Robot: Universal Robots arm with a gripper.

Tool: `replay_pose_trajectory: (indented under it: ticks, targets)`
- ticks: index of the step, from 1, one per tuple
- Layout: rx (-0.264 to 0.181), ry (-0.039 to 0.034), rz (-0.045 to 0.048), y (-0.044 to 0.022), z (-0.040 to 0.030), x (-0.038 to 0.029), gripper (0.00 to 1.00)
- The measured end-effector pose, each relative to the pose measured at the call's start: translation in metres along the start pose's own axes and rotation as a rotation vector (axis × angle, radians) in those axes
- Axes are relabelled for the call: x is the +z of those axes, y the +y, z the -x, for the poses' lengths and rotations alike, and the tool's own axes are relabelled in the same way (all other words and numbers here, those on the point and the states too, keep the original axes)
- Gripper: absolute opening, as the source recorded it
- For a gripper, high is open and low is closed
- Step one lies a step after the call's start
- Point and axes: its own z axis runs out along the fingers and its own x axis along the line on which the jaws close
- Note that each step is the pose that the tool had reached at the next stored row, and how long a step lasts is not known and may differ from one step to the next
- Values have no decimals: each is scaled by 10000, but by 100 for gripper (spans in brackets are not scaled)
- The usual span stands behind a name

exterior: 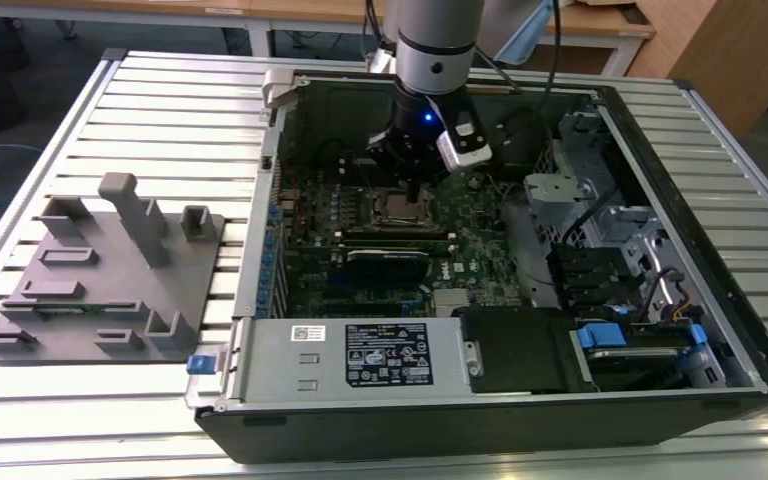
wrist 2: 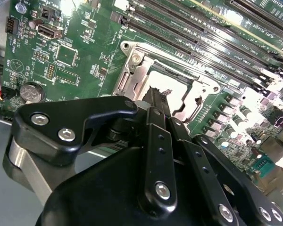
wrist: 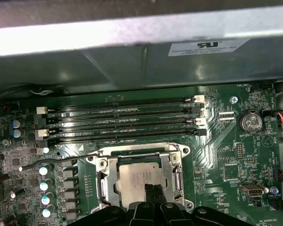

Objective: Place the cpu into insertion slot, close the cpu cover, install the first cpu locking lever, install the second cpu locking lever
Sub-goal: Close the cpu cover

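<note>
The cpu (wrist: pixel 134 175) lies flat in the insertion slot (exterior: pixel 400 207) on the green board. The silvery cpu cover (wrist: pixel 105 181) is down around it, and the chip's grey top shows through its window. My gripper (wrist: pixel 153 192) hangs just above the socket's edge, shut, with nothing between its thin black tips. In the second wrist view the gripper (wrist 2: pixel 156 96) points down at the cover (wrist 2: pixel 132 70). A thin locking lever (wrist: pixel 52 160) sticks out sideways from one socket corner. In the exterior view the gripper (exterior: pixel 415 185) reaches down into the open case.
Long black memory slots (wrist: pixel 122 117) run beside the socket, with the case wall (wrist: pixel 132 56) behind them. A coin battery (wrist: pixel 251 122) sits on the board. The power supply (exterior: pixel 357 355), drive bays (exterior: pixel 624 260) and a grey fixture block (exterior: pixel 104 270) surround the work area.
</note>
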Motion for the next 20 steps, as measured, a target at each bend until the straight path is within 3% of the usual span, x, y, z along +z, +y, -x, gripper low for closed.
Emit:
replay_pose_trajectory:
  ticks: [13, 20]
  targets:
    - [2, 1, -1, -1, -5, -13, 11]
    - [0, 0, -1, -6, -58, -13, 11]
